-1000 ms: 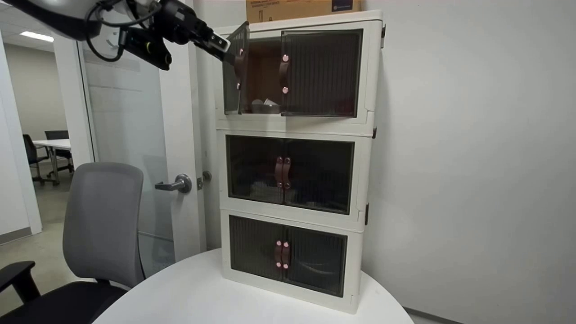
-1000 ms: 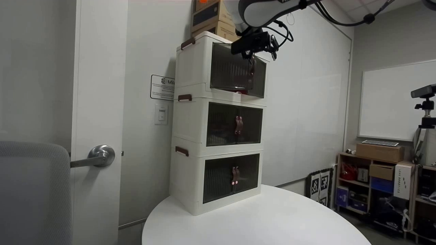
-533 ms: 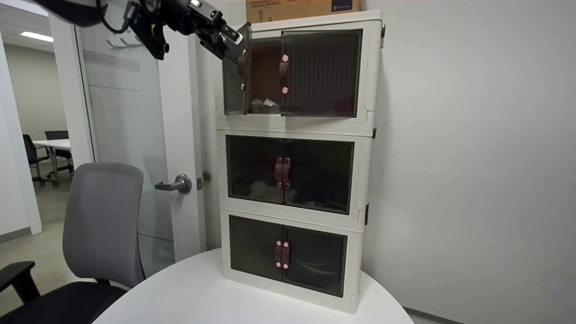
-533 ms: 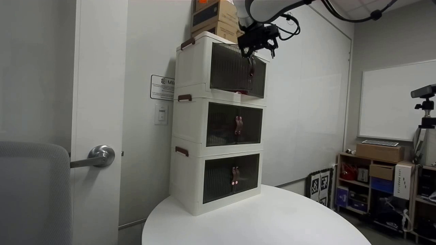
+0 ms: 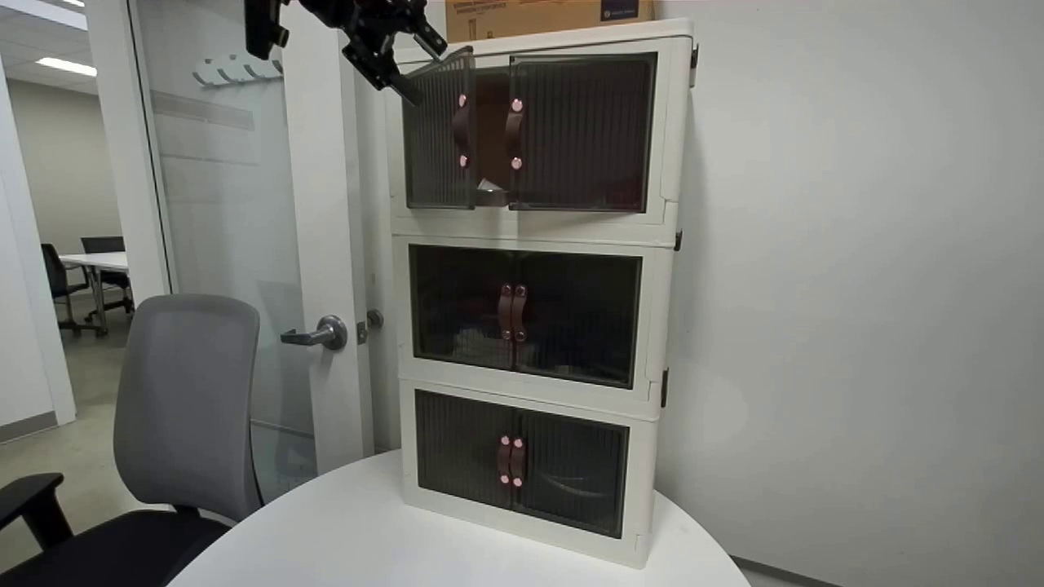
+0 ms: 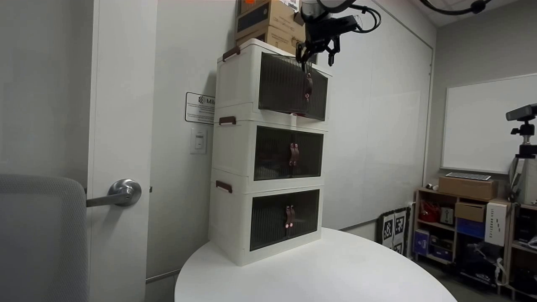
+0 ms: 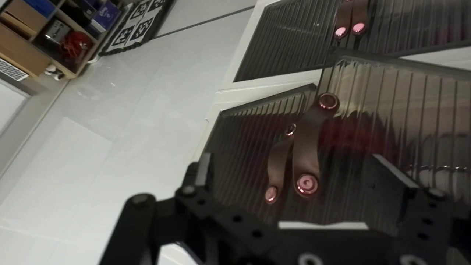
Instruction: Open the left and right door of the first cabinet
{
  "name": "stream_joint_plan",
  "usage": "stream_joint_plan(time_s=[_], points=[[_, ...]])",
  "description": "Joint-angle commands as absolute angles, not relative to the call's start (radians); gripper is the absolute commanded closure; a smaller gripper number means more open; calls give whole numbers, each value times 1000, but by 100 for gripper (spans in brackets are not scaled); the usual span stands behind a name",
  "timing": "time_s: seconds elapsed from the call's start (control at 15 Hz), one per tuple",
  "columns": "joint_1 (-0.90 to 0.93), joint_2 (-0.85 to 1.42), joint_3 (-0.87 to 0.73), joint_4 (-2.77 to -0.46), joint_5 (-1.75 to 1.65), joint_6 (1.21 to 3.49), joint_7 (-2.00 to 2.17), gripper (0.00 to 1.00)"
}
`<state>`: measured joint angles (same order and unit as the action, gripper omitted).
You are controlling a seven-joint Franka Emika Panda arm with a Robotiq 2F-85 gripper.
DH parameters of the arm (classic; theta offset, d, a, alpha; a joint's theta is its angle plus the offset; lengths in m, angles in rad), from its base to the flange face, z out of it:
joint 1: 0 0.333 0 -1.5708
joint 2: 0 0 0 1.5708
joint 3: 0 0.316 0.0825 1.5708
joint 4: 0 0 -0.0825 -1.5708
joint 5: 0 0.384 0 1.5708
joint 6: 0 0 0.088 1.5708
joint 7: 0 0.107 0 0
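The first cabinet (image 5: 673, 122) is the top tier of the cream tower. Its left door (image 5: 432, 163) stands ajar, swung partly outward. Its right door (image 5: 583, 134) is nearly flush, its handle edge slightly forward of the frame. Both reddish-brown strap handles show. My gripper (image 5: 426, 69) is open and empty in front of the left door's upper part; whether a fingertip touches the door I cannot tell. In the wrist view, which is upside down, the left door's handle (image 7: 307, 147) and right door's handle (image 7: 278, 162) appear between the spread fingers (image 7: 292, 162), beyond the tips.
Two like lower tiers (image 5: 522, 314) have shut doors. Cardboard boxes (image 6: 272, 25) stand on top of the tower. A small dark dish (image 5: 491, 197) shows inside the gap. The tower stands on a white round table (image 5: 342, 530). A grey chair (image 5: 188, 391) is beside it.
The gripper has moved up and turned, with both fingers now showing spread and away from the left handle. The left door has swung back partway toward shut. The right door looks unchanged.
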<state>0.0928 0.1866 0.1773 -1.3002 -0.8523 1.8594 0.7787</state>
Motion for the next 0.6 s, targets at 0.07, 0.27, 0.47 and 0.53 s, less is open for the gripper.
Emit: stream_joint_plan(time_s=[0.07, 0.27, 0.47, 0.53], points=[[54, 149, 192, -1310, -670, 1866, 498, 0], [42, 144, 192, -1300, -551, 1846, 324, 0], [29, 142, 192, -1286, -428, 1811, 156, 0], [26, 144, 192, -1281, -394, 1795, 100, 0]])
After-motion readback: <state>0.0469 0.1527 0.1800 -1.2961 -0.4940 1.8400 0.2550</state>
